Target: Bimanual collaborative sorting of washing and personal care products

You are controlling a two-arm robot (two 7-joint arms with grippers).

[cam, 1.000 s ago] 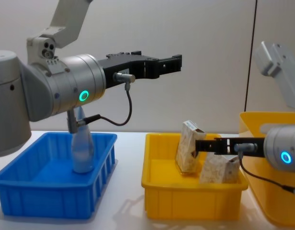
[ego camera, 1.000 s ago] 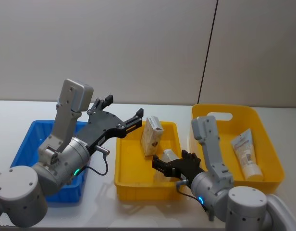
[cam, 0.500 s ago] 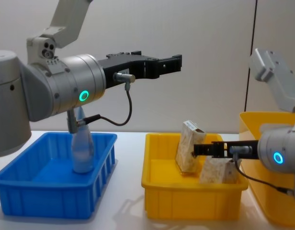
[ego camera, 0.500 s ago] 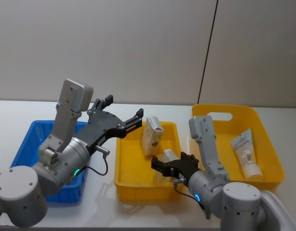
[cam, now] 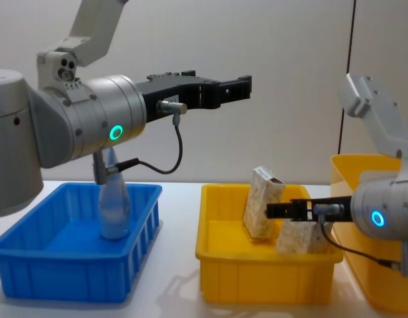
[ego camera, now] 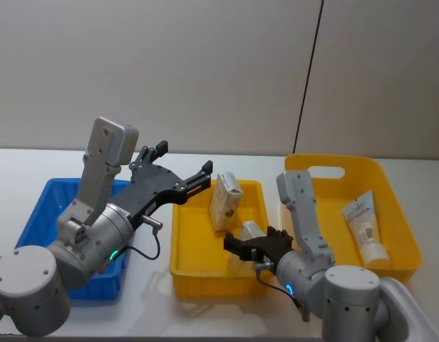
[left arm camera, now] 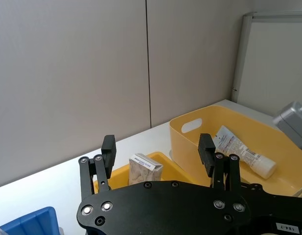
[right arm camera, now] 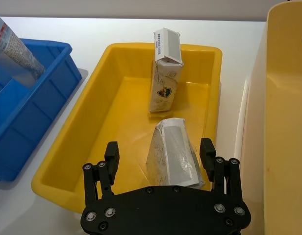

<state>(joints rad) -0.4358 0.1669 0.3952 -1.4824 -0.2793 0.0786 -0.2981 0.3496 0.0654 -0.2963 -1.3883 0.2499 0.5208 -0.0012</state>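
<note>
Two beige speckled cartons sit in the middle yellow bin (ego camera: 181, 246). One carton (ego camera: 225, 201) stands upright at the back, and the other (right arm camera: 173, 156) leans near the front right. My right gripper (right arm camera: 160, 148) is open low over the leaning carton, with a finger on each side and a gap to both. My left gripper (ego camera: 182, 162) hangs open and empty, high above the gap between the blue bin and the middle bin. A white tube (ego camera: 366, 228) lies in the right yellow bin (ego camera: 401, 214). The slim clear bottle (cam: 113, 199) stands in the blue bin (cam: 65, 265).
The three bins stand side by side on a white table (ego camera: 13, 167), close to each other. A plain wall rises behind them. The right arm's elbow (cam: 373, 109) rises over the right bin.
My right arm has shifted slightly left, bringing its open gripper a little farther over the leaning carton. The left arm and all products have stayed put.
</note>
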